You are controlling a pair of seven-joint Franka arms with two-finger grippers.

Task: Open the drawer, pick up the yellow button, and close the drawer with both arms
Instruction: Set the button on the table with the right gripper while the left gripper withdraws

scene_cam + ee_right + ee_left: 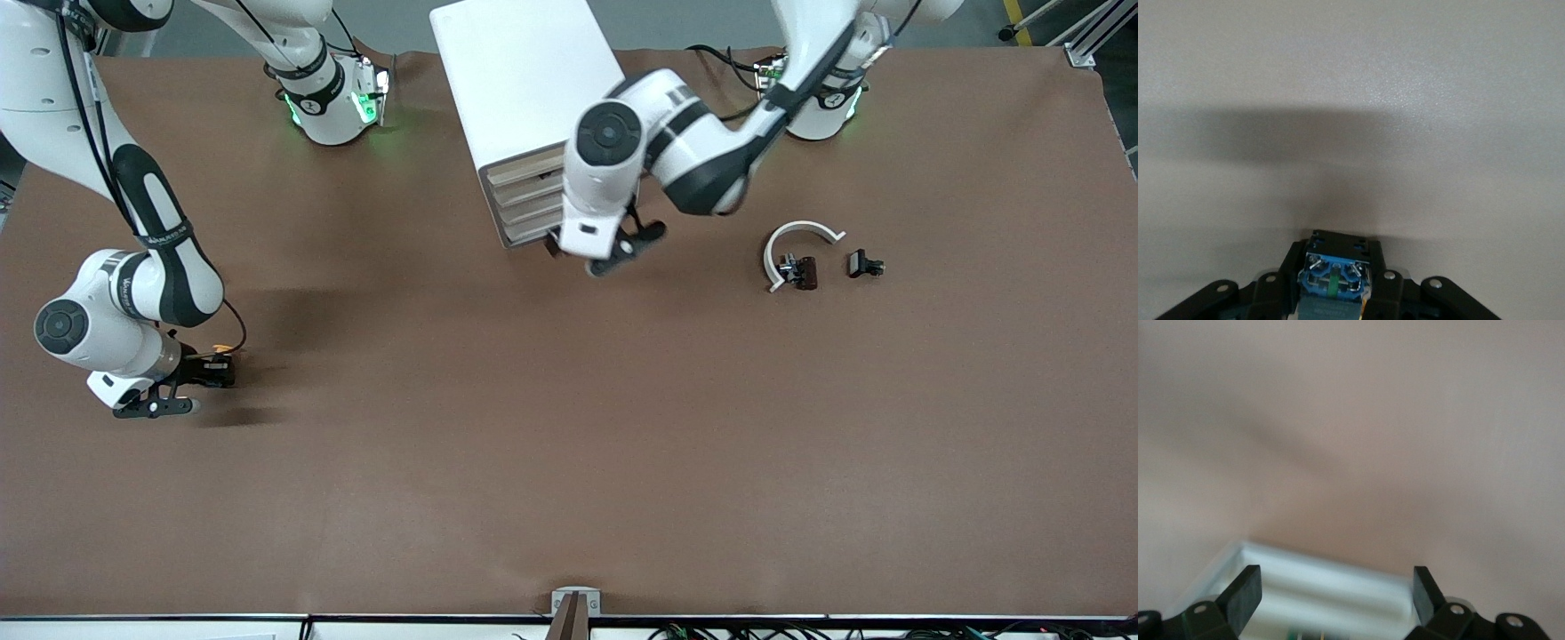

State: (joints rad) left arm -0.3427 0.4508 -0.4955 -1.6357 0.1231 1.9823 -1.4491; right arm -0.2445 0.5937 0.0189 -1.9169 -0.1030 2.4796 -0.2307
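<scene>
My right gripper (227,369) hangs low over the bare table at the right arm's end, shut on the button (219,354). A bit of the button's orange cap shows above the fingers. In the right wrist view the button's blue base (1333,279) and black body sit between the closed fingers of the right gripper (1335,293). My left gripper (553,247) is high over the table by the front of the white drawer cabinet (524,80), mostly hidden under its own hand. In the left wrist view the left gripper (1335,597) is open, with a white drawer edge (1325,577) between its fingers.
A white curved piece (800,233) lies toward the left arm's end of the table, with a small black clip (800,271) at its open side and another black clip (864,264) beside it. The brown mat (569,427) covers the table.
</scene>
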